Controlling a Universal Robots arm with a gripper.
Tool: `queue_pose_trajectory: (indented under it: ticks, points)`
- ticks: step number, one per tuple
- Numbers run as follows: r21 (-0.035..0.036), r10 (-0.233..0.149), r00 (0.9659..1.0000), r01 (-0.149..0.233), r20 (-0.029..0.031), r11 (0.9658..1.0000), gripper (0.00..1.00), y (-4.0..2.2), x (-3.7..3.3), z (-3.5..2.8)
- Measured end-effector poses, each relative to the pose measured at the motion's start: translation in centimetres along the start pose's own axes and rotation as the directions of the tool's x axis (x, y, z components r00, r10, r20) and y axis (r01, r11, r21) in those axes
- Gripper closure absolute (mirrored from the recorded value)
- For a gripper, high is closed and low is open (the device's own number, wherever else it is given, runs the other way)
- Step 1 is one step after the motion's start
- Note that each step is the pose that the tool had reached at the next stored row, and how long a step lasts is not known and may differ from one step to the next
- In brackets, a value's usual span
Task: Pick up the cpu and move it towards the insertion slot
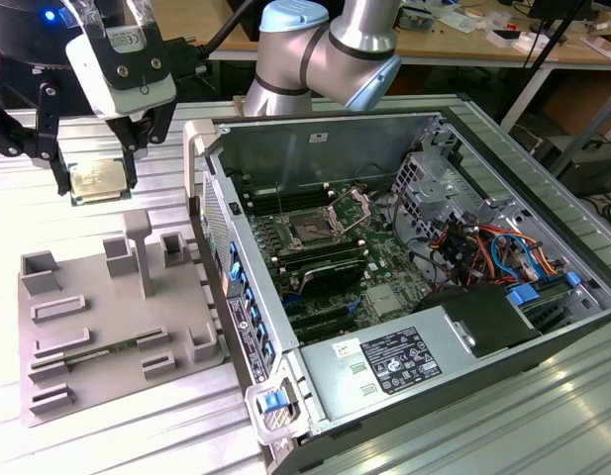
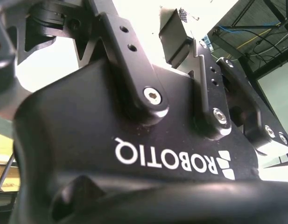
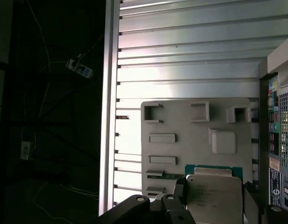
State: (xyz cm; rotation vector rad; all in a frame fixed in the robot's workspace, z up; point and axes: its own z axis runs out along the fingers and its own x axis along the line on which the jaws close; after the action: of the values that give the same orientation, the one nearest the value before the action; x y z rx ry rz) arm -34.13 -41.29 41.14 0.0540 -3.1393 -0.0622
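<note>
Above the grey tray (image 1: 107, 317), at the exterior view's left, the gripper (image 1: 97, 188) is hanging in the air w/ the cpu (image 1: 95, 178) between its jaws. The jaws are pinching the chip, w/ a black finger (image 1: 60, 163) pressing on each side edge. The cpu is sitting clear of the tray's raised blocks, slightly tilted, its pale metal top facing the camera. In the first wrist view the cpu (image 3: 214, 196) is showing a green edge and is lying over the part of the tray (image 3: 200, 121) nearest the PC case (image 3: 279, 116). The slatted alu table (image 3: 181, 56) is stretching beyond it.

The insertion slot (image 1: 311, 234) is lying on the motherboard inside the open case (image 1: 315, 139), w/ its steel bracket (image 1: 350, 208) standing up beside it. The slot is sitting well apart from the cpu, toward the exterior view's right, w/ the case's side wall standing between them. The arm (image 1: 325, 45) is reaching in behind the case.
</note>
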Motion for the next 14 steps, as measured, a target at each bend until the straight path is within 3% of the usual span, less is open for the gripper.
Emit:
queue_pose_trajectory:
  ticks: [14]
  points:
    - [0.0015, 0.0, 1.0, 0.0, 0.0001, 1.0, 0.45, -0.04, -1.01, 0.0]
